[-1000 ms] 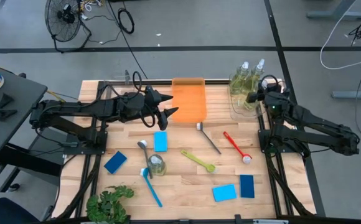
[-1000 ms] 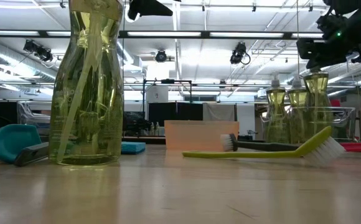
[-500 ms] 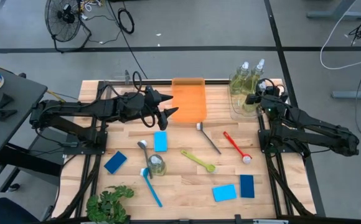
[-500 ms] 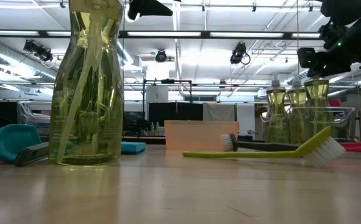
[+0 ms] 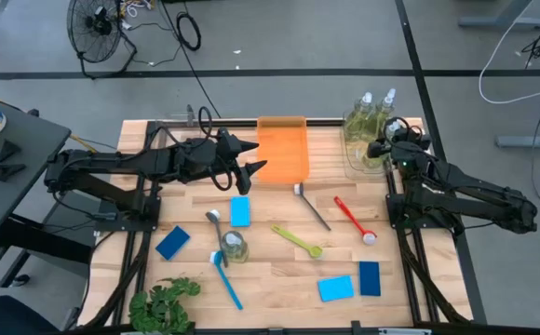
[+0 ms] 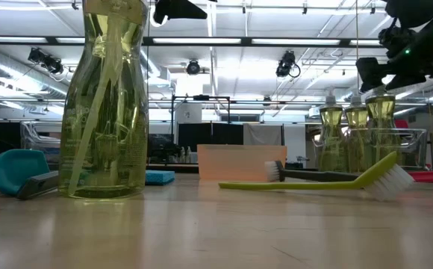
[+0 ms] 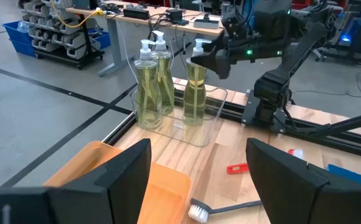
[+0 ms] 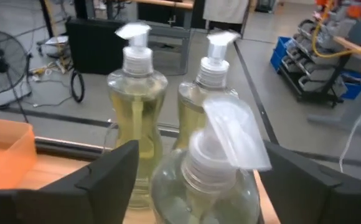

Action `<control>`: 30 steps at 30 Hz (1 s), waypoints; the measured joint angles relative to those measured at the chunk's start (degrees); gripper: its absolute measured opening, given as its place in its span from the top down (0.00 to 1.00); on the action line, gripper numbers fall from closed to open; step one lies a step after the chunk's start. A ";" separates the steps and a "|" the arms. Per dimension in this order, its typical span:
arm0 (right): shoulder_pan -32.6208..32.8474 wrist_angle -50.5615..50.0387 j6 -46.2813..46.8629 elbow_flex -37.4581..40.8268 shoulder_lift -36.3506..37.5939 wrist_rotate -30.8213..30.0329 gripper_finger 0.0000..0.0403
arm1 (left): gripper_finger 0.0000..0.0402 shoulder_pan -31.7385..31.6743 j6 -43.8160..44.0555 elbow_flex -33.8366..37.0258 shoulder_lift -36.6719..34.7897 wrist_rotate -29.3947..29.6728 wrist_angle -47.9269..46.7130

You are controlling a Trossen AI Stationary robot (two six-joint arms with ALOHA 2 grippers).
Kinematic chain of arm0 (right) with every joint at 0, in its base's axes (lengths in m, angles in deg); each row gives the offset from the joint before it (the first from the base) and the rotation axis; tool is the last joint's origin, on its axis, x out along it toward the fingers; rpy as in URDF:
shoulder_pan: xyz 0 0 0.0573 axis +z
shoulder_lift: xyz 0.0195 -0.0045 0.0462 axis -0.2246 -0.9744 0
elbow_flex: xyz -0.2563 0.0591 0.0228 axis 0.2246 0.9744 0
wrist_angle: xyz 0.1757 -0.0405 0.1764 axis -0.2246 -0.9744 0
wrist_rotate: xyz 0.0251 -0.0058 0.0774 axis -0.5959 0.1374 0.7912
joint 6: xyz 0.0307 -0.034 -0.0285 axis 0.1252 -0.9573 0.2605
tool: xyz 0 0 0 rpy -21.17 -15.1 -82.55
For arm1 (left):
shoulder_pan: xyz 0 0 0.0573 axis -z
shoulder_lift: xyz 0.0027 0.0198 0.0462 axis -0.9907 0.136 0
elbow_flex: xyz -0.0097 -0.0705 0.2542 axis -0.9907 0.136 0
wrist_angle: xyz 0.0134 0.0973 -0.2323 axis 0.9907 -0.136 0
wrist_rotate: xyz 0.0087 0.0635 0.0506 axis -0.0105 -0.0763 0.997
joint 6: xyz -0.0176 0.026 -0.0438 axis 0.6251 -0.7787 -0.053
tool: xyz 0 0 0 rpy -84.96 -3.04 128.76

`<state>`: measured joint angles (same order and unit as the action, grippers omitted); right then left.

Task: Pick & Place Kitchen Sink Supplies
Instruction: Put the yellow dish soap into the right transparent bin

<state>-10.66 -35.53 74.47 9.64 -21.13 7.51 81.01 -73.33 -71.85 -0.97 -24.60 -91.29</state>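
Item: sink supplies on a wooden worktop (image 5: 279, 279), mid-sort. Clear bin (image 5: 361, 160) at about one o'clock of the worktop holds three pump bottles; the nearest one, the third pump bottle (image 8: 208, 186), stands upright directly between the fingers of the right gripper (image 5: 379, 146), which are spread wide to either side of its neck and hold nothing. Left gripper (image 5: 254, 158) waits at about eleven o'clock, just beside the orange tray (image 5: 282, 149), its fingers also wide apart and empty. Still loose on the worktop: a fourth pump bottle (image 5: 234, 247) near centre-left, a light-blue sponge (image 5: 240, 210) just above it, a dark-blue sponge (image 5: 172, 243) toward eight o'clock, two more sponges (image 5: 352, 283) toward five o'clock, a yellow-green brush (image 5: 296, 239) at centre, a red brush (image 5: 353, 220) and a black brush (image 5: 312, 205) toward three o'clock, a blue brush (image 5: 224, 280) toward seven o'clock. Risks, as judged: the pump spout sits close between the spread fingers, so a withdrawal off the vertical could catch it and tip the bottle against its two neighbours (image 8: 137, 106); the bin is crowded, so one toppled bottle would likely take the others along. The fourth bottle stands touching or nearly touching the blue brush, so a careless grasp there may drag the brush.
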 joint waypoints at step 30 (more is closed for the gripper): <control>6.86 2.66 -21.74 -22.60 -0.18 42.32 0.26 | 0.33 5.60 0.21 -0.07 -5.18 -14.23 -3.38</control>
<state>-3.79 -32.88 52.73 -12.96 -21.30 49.83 86.61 -73.13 -71.92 -6.14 -38.83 -94.66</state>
